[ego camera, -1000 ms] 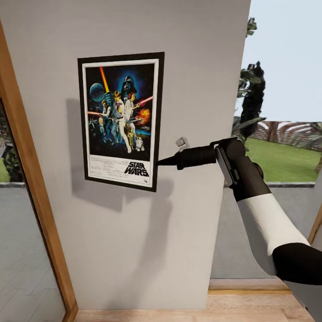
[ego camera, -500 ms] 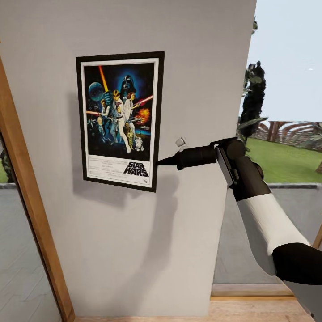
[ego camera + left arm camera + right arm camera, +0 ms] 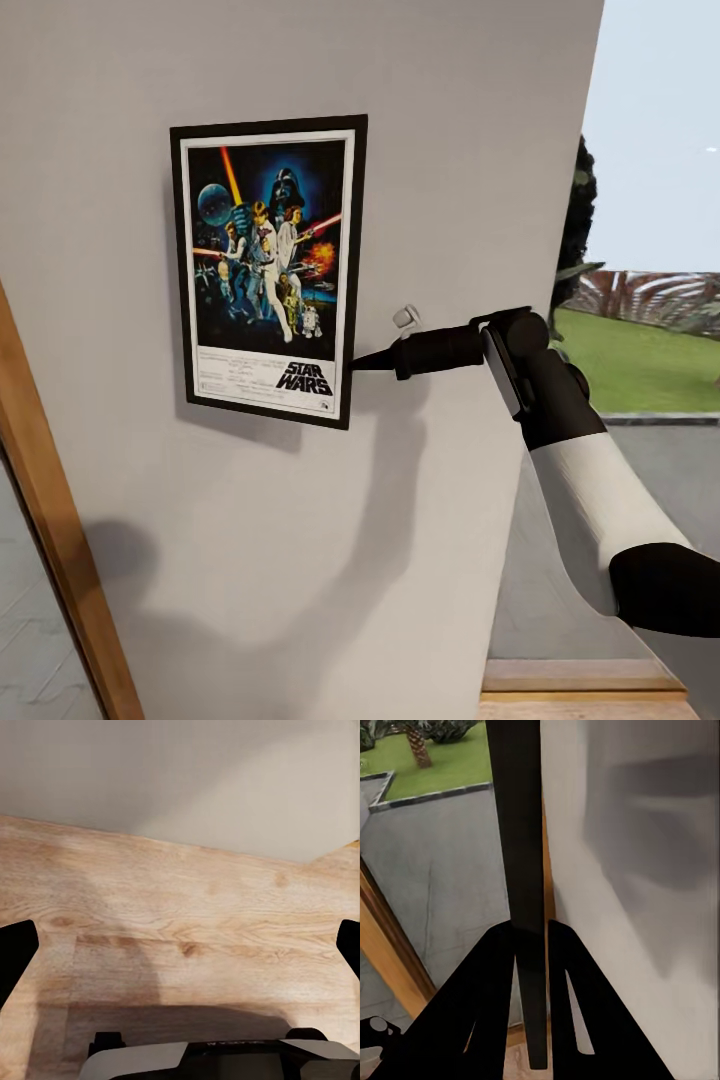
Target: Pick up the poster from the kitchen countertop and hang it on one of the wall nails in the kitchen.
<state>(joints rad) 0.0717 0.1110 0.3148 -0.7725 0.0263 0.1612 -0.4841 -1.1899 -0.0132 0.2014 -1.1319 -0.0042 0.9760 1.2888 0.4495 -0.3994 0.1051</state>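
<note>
One portrait Star Wars poster (image 3: 268,270) in a thin black frame, white-bordered with dark blue space artwork, sits upright against the plain light-grey wall panel (image 3: 450,150). My right end effector (image 3: 360,362) pinches its right edge near the lower corner; in the right wrist view my two black fingers (image 3: 495,975) close on the thin frame edge (image 3: 521,832). My left end effector (image 3: 180,945) hangs spread wide over a light wooden floor (image 3: 187,915). One wooden door frame (image 3: 50,520) slants at the lower left.

The poster (image 3: 267,268) is showing a matt black frame; the wall (image 3: 440,150) is looking matt plaster-grey; the floor (image 3: 187,937) is showing grained wood.
</note>
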